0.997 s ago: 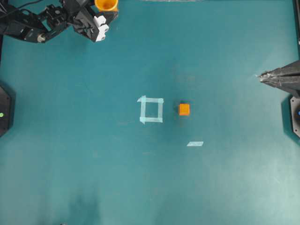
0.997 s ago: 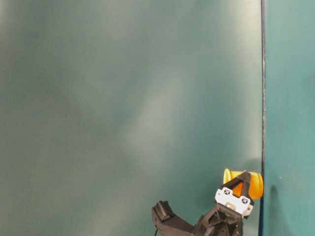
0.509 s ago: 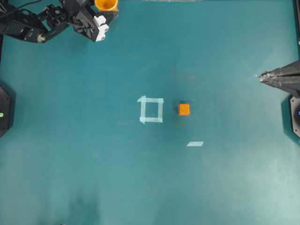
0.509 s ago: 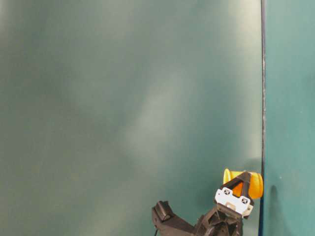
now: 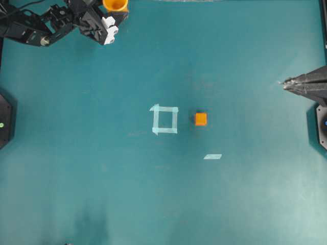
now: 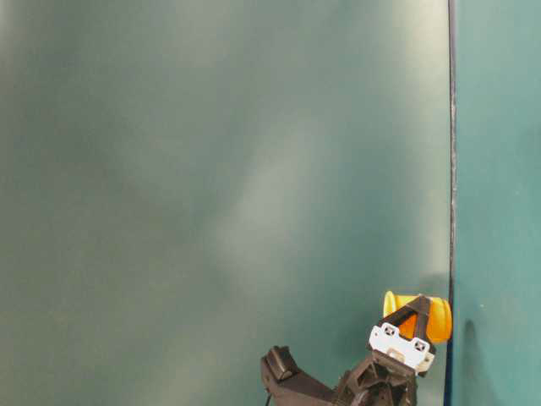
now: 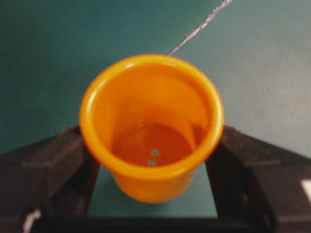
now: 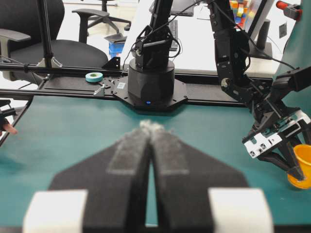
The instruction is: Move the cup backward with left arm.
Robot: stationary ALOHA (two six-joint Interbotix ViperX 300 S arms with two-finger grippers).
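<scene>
Sitting upright at the far back edge of the teal desk (image 5: 230,61), toward its left corner: the small yellow-orange plastic cup (image 7: 151,127), half cut off by the top of the overhead view. Straddling it, the left gripper (image 7: 151,170), fingers (image 7: 58,165) spread wide on either side of the cup wall, apparently touching or nearly so; not possible to tell a firm grasp from a loose bracket. Looking light, thin-walled and smooth, likely slippery and a little springy if squeezed; best taken low on the wall, below the flared rim. Running out of room behind, judging by the dark seam just beside the cup in the table-level view. Lying well apart at mid-desk: orange cube (image 5: 201,119) and tape square (image 5: 165,119). Resting pinched together at the right edge: right gripper (image 8: 148,127).
</scene>
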